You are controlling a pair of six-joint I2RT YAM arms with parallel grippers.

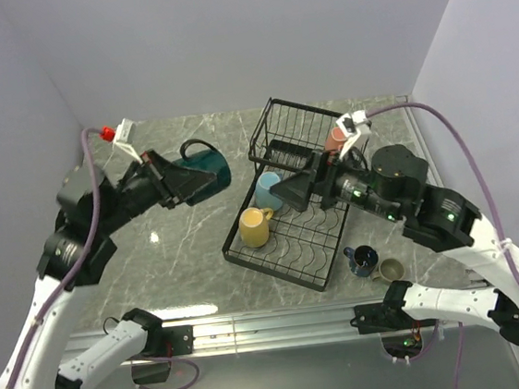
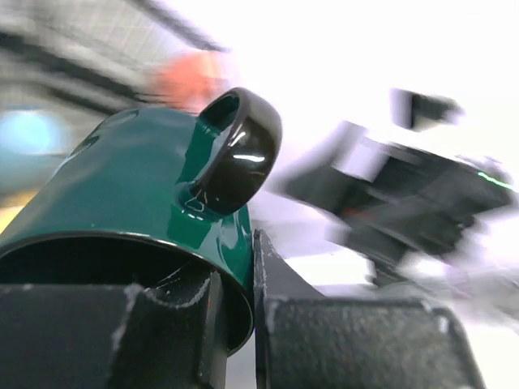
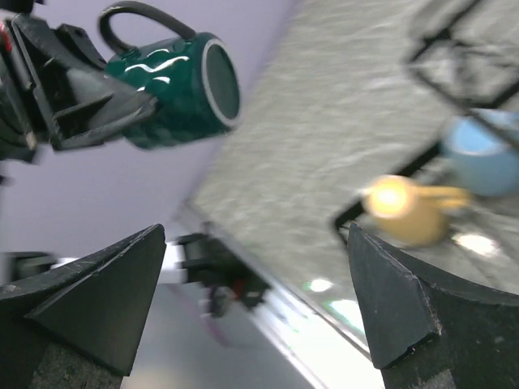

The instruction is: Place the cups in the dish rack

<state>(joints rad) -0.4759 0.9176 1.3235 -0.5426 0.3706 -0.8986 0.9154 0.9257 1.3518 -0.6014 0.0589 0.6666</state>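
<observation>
My left gripper is shut on the rim of the dark teal-green cup and holds it on its side above the table, left of the black wire dish rack. In the left wrist view one finger is inside the cup and one outside, with the gripper pinching the wall. My right gripper hangs open and empty over the rack. The light blue cup and yellow-cream cup lie in the rack's tray. The salmon pink cup sits in the raised basket, partly hidden. The navy cup and beige-grey cup stand right of the rack.
The right wrist view shows my open gripper, the held teal cup, the yellow cup and blue cup. Purple walls close in the table at the back and both sides. A metal rail runs along the near edge.
</observation>
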